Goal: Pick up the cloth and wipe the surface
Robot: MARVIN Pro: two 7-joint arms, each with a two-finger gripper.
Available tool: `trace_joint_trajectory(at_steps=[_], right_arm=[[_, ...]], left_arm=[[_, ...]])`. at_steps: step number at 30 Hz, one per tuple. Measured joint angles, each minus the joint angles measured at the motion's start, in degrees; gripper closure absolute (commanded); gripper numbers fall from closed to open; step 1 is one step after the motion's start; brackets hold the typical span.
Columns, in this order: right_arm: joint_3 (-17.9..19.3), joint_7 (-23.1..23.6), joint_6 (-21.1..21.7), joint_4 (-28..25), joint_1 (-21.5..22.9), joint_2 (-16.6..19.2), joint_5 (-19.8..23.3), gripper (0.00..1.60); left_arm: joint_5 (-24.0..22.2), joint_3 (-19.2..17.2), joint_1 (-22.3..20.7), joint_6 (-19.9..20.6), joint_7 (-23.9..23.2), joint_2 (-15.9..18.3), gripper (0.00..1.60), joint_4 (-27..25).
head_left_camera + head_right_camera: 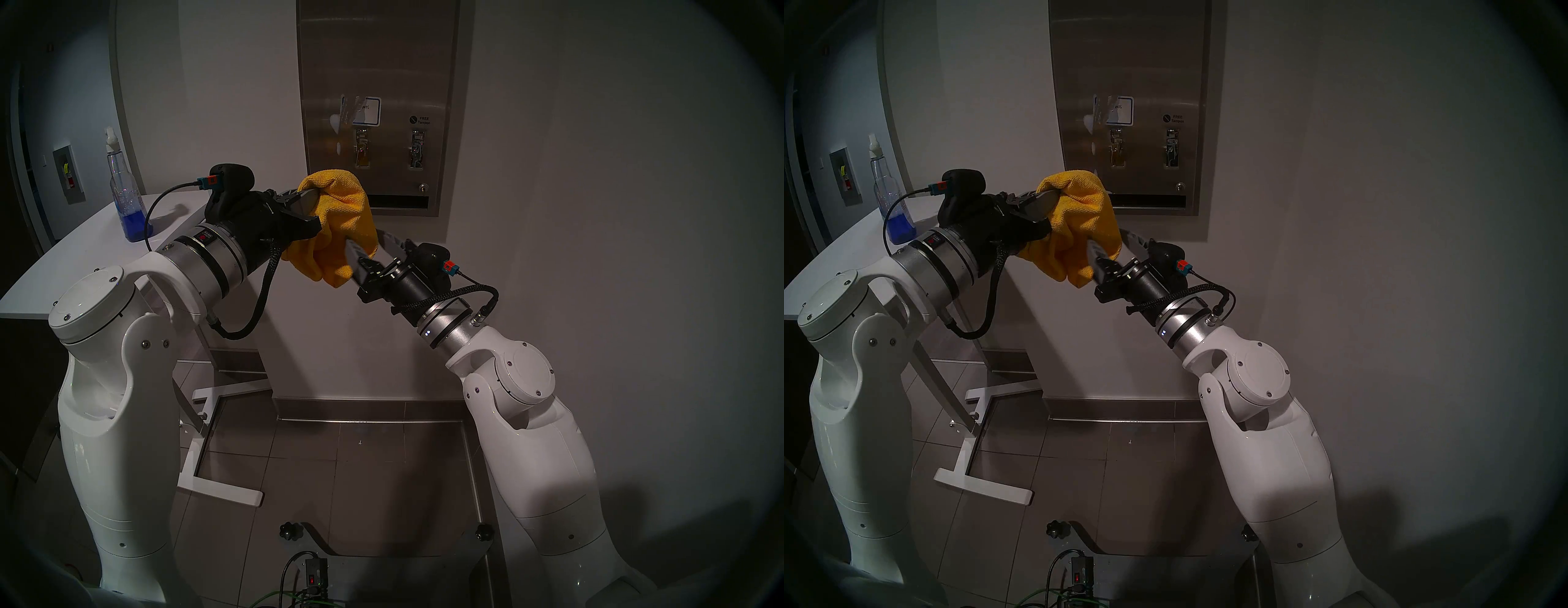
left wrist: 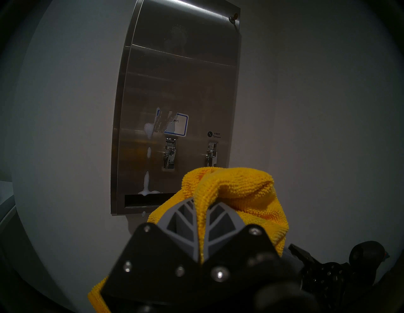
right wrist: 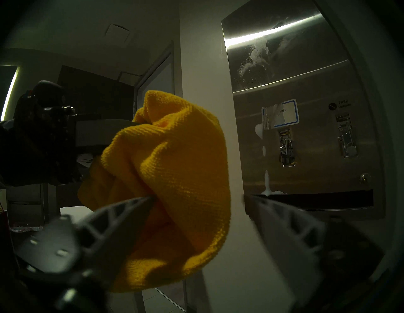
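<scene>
The cloth point(image 1: 339, 225) is held in the air in front of the wall, near but apart from the steel dispenser panel point(image 1: 377, 76). It hangs bunched, its long axis running from upper right down to lower left. The left gripper point(image 2: 202, 206) is clamped shut on the cloth's upper fold, which is pinched between the grey fingers point(image 2: 183, 220). The right gripper point(image 3: 196, 199) is spread wide around the lower bunch: one finger point(image 3: 122, 209) is seen touching the fabric, the other standing clear on the far side. White foam streaks point(image 2: 148, 131) down the panel to the dark slot point(image 2: 142, 200) are shown best by the wrist views. A spray bottle point(image 1: 125, 191) on the white table point(image 1: 72, 254) appears only in the head views.
</scene>
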Motion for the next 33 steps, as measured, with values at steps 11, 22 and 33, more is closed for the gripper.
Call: trace_joint_trajectory(at_steps=[11, 22, 33], right_arm=[[0.05, 1.14, -1.79, 1.02, 0.56, -0.37, 0.13, 1.6], [1.47, 1.97, -3.02, 0.72, 0.72, -0.3, -0.24, 1.6], [3.66, 2.56, -3.13, 0.6, 1.85, -0.26, -0.57, 1.6]], left_arm=[[0.16, -0.02, 0.0, 0.0, -0.12, -0.13, 1.6, 0.0], [0.32, -0.03, 0.0, 0.02, -0.25, -0.25, 0.0, 0.0], [3.36, 1.99, 0.04, -0.18, 1.81, -0.43, 0.0, -1.17]])
